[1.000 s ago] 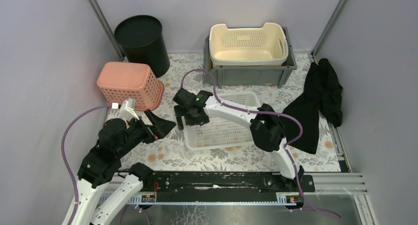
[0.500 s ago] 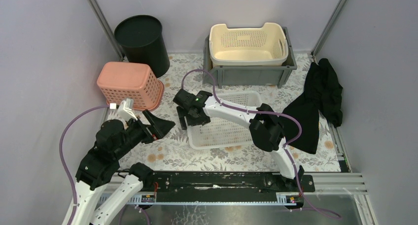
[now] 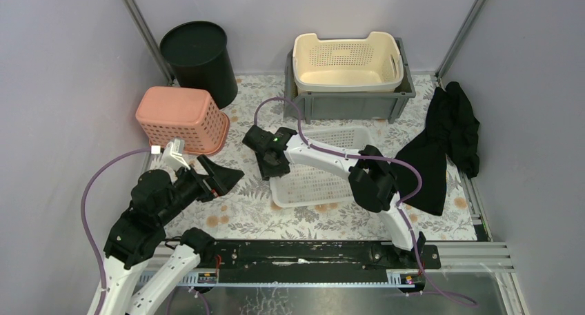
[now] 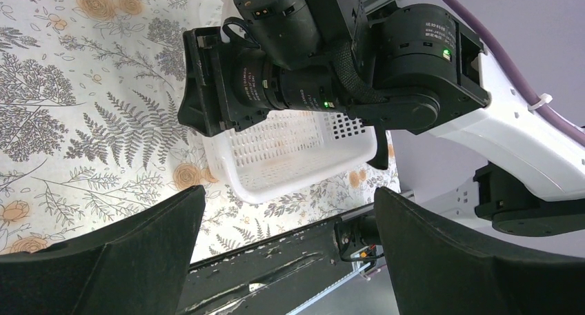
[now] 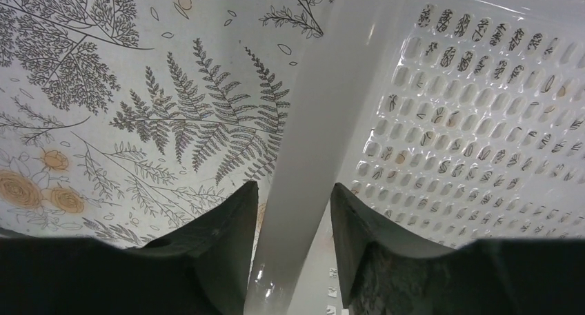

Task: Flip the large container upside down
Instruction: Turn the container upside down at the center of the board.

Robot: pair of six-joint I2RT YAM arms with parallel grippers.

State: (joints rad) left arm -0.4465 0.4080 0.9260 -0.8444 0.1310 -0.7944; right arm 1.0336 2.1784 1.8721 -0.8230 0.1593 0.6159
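The large container is a white perforated basket, open side up on the floral table, in the middle of the top view. My right gripper is at its left end. In the right wrist view the basket's smooth white rim runs between the two black fingers, and my right gripper is closing onto it. My left gripper hangs wide open to the left of the basket, holding nothing. The left wrist view shows the basket beyond my open left gripper, under the right arm's wrist.
An upturned pink basket lies at the left and a black bucket stands behind it. A cream basket rests in a grey crate at the back. A black cloth lies at the right. Walls enclose three sides.
My right gripper is closing onto the white basket's left rim, and that end of the basket has shifted to the right. The left arm has stayed open and barely moved.
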